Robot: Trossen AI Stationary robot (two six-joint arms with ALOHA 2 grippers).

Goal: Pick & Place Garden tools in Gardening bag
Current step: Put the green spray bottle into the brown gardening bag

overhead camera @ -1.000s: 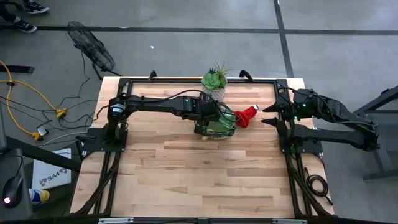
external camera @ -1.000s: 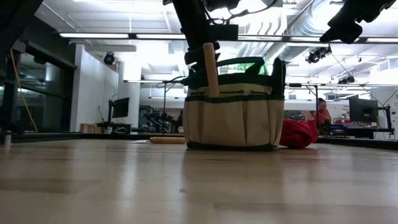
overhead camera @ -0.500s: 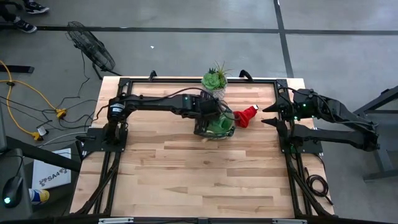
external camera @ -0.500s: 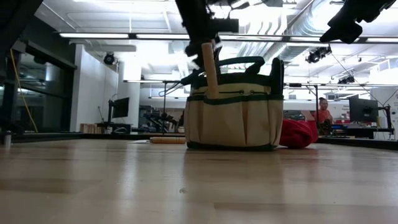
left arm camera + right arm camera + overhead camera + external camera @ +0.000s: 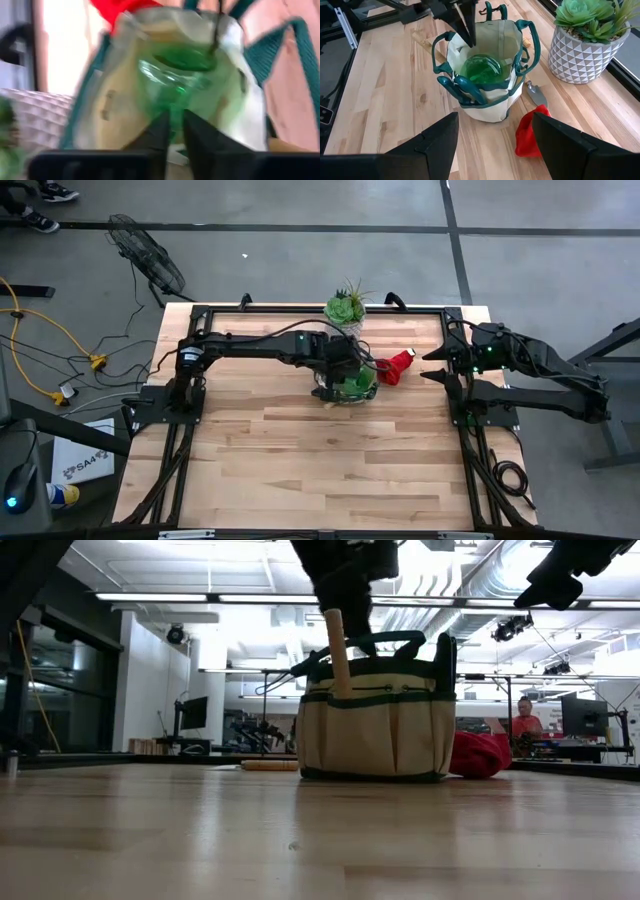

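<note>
The wooden tabletop [image 5: 300, 450] fills the middle of the high view, inside a dark frame. The left arm reaches from the left edge across to the gardening bag [image 5: 345, 383], which stands upright toward the far edge, a little right of centre. The right arm waits raised over the right edge, its right gripper [image 5: 434, 365] with jaws standing wide and nothing between them.

The bag is a round khaki tote [image 5: 376, 720] with dark green trim and loop handles, its mouth open upward [image 5: 485, 70]. Just beyond it, touching the far edge, stands a green succulent [image 5: 346, 307] in a white patterned pot [image 5: 582, 52].

Inside the bag lies a green spray bottle [image 5: 481, 69], seen through the open mouth. A wooden handle [image 5: 338, 652] rises upright from an outer pocket on the bag's near side. The left gripper [image 5: 175, 131] hangs right over the bag's mouth, its fingers [image 5: 159, 132] drawn narrow, almost together, with nothing seen between them.

A red cone-shaped piece [image 5: 397, 367] lies on the tabletop just beside the bag, on its right-edge side. Between bag and pot a metal trowel blade [image 5: 537, 93] rests on the wood. Another wooden handle [image 5: 268, 765] lies flat beside the bag's base.
</note>
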